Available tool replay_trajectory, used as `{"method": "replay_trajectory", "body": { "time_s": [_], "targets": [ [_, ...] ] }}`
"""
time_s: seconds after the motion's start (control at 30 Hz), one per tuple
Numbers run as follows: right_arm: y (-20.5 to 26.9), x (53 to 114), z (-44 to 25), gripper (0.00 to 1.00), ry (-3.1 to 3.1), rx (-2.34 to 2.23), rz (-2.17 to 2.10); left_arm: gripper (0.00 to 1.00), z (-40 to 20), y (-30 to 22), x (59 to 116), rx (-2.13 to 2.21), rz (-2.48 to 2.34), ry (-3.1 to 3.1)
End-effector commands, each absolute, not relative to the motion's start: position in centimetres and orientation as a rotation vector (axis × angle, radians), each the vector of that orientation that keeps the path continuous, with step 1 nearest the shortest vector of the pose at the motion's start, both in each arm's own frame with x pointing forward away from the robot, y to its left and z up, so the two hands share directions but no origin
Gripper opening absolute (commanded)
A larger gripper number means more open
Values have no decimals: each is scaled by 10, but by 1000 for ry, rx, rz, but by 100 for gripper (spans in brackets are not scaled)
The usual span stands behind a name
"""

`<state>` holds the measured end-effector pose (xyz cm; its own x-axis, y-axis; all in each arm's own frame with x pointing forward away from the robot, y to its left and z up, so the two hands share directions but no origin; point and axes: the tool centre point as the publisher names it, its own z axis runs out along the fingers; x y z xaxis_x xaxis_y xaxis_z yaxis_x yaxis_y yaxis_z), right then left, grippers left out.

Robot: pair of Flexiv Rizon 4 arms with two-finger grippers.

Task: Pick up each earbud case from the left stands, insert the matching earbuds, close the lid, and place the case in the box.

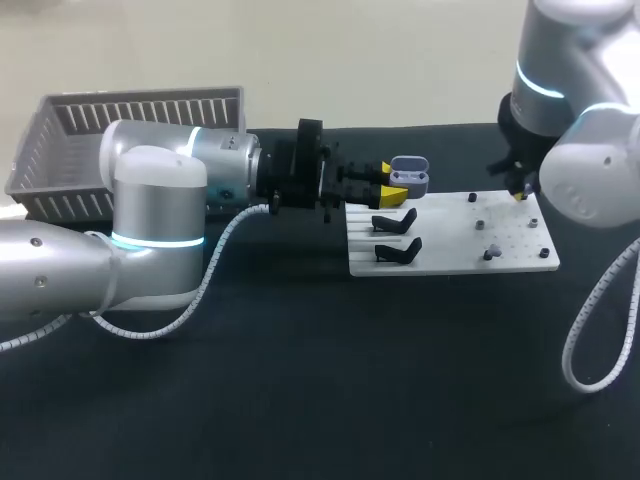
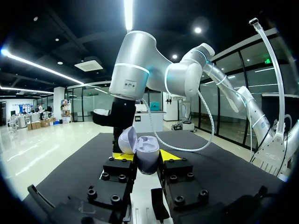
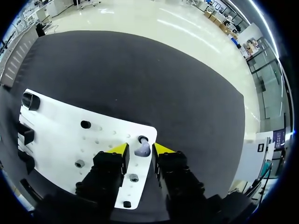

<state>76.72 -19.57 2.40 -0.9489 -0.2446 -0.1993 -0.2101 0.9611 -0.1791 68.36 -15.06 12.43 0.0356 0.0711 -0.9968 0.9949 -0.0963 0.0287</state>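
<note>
Now my left tool (image 2: 145, 156) pinches open case (image 2: 148, 161) by sides; probably light, slick shell, loose lid (image 2: 127, 140), so I'd squeeze gently. Tiny earbud (image 3: 143, 149) at my right tool (image 3: 140, 148); cannot tell if gripped.

The box (image 1: 45, 165) sits far left, the board (image 1: 452, 255) to its right, carrying the stands (image 1: 398, 250).

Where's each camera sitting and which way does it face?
Head view: above, behind, looking down on table; left arm, right arm show.
Left wrist view: on left arm, looking level across table; left gripper holds open case.
Right wrist view: on right arm, looking down at board; right gripper around earbud.
Shared: case, in head and left wrist views.
</note>
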Motion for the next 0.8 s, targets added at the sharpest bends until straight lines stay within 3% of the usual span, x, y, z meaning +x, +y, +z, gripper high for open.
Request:
{"method": "replay_trajectory", "body": {
  "time_s": [0.03, 0.2, 0.33, 0.8],
  "targets": [
    [-195, 766, 23, 29, 2877, -332, -243, 0, 123, -151, 684, 1347, -1219, 1189],
    [-195, 766, 23, 27, 2879, -326, -246, 0, 123, -151, 684, 1347, -1219, 1189],
    [-195, 766, 22, 0, 2879, -320, -252, 0, 123, -151, 684, 1347, -1219, 1189],
    [-187, 733, 60, 0, 2860, -264, -291, 0, 123, -151, 684, 1347, -1219, 1189]
  ]
}}
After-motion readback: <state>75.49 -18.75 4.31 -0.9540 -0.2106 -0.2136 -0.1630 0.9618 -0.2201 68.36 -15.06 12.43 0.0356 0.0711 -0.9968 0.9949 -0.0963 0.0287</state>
